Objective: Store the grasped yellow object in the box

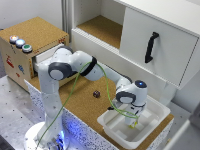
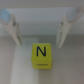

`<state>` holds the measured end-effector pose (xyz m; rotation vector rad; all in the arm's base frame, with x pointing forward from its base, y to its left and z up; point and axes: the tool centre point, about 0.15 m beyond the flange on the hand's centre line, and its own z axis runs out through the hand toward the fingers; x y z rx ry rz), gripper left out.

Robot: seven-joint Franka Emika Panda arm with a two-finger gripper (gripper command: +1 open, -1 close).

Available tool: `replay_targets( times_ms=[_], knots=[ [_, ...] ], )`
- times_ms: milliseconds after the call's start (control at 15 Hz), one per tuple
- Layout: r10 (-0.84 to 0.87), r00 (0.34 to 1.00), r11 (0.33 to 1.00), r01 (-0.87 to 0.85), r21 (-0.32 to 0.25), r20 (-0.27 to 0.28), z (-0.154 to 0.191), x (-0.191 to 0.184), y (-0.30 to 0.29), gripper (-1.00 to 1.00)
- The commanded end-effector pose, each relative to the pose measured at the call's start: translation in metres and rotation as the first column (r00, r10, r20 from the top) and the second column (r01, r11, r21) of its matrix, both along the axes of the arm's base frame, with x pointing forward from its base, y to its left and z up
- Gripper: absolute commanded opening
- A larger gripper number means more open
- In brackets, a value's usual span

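Observation:
In the wrist view the yellow object [image 2: 42, 55] is a small bright yellow cube with a dark "N" on its upper face. It lies on the white floor of the box [image 2: 42, 17]. My gripper [image 2: 40, 31] is open, its two fingers standing wider apart than the cube and not touching it. In the exterior view the gripper [image 1: 132, 123] reaches down inside the white box [image 1: 156, 116] at the table's front right corner, with a speck of yellow [image 1: 131, 126] at its tips.
A small dark cube [image 1: 96, 93] lies on the cork tabletop. A tan box with coloured buttons [image 1: 30, 47] stands at the exterior view's left. A white cabinet with a black handle [image 1: 151, 47] stands behind. A green cable runs along the arm.

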<state>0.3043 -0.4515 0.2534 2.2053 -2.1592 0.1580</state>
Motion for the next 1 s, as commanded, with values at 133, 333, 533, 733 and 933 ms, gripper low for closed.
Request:
replay_targets(
  times_ms=[133, 333, 533, 733, 933],
  knots=[
    [0.128, 0.989, 0.991, -0.126, -0.034, 0.069, 0.040, 0.007, 0.038, 1.00],
    [0.290, 0.955, 0.957, -0.288, -0.044, 0.057, 0.063, 0.022, 0.061, 1.00],
    [0.458, 0.888, 0.884, -0.452, -0.115, 0.029, 0.096, 0.040, 0.084, 1.00],
    [0.596, 0.803, 0.795, -0.590, -0.140, 0.003, 0.126, 0.059, 0.104, 1.00],
    [0.738, 0.675, 0.672, -0.735, -0.096, -0.006, 0.144, 0.076, 0.135, 1.00]
  ],
)
